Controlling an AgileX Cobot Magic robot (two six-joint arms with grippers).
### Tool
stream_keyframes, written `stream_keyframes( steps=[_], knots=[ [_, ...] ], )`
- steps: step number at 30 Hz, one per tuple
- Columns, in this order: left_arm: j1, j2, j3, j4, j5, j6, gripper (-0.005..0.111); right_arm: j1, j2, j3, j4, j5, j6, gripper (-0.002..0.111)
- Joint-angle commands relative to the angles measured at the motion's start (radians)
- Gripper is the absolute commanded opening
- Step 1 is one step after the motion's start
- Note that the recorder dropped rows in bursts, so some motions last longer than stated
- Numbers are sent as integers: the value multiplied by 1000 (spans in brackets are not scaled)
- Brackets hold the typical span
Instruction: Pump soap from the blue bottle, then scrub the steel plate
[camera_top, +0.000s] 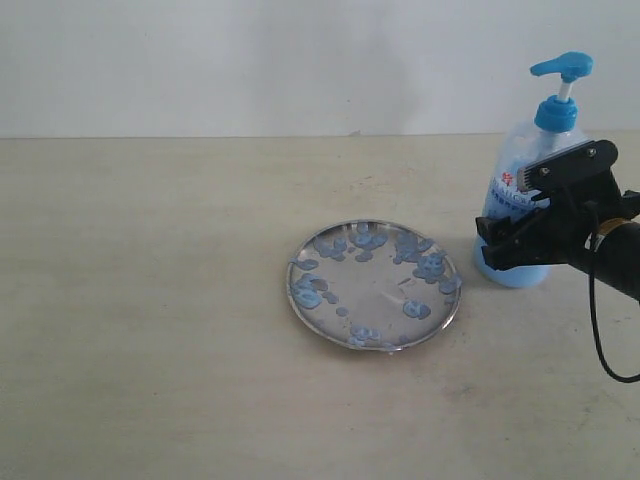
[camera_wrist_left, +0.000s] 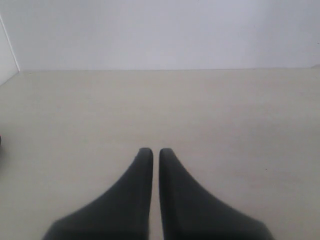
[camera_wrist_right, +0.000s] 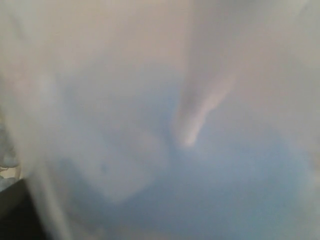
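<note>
The blue bottle (camera_top: 533, 140) stands upright at the right of the table, its blue pump head (camera_top: 562, 68) up. My right gripper (camera_top: 525, 215) reaches in from the right, one finger on each side of the bottle's lower body, shut on it. The right wrist view is filled by the blurred bottle (camera_wrist_right: 125, 100) with pale blue soap (camera_wrist_right: 225, 190) inside; only part of one dark finger shows there, at the lower left. Left of the bottle, the steel plate (camera_top: 380, 292) lies flat, speckled with soap blobs (camera_top: 430, 266). My left gripper (camera_wrist_left: 151, 150) is shut and empty over bare table, and does not show in the exterior view.
The pale tabletop (camera_top: 150, 300) stretches wide to the left of the plate and in front of it. A white wall (camera_top: 250, 60) closes the back. A black cable (camera_top: 600, 340) hangs from the right arm.
</note>
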Motion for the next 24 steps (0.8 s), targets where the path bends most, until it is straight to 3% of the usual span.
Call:
stream_keyframes(
  steps=[1,4,9,11,16,20,24],
  knots=[
    [2,-2,-2,-294,-146,-152,4,-2,-2,-6,8,-45,-23,0],
    [2,-2,-2,-559,-141,-316,4,-2,-2,-6,3,-45,-126,0],
    [2,-2,-2,-753,-101,-331,4,-2,-2,-6,0,-45,-231,0],
    [2,-2,-2,-750,-113,-306,4,-2,-2,-6,-16,-45,-227,0],
    [2,6,-2,-773,-104,-130,4,-2,-2,-6,-129,-46,-121,0],
    [2,166,-44,-785,-53,5,4,-2,-2,-6,-146,-46,-121,0],
    [-2,375,-175,-943,23,420,4,-2,-2,-6,-152,-46,-121,0]
  ],
)
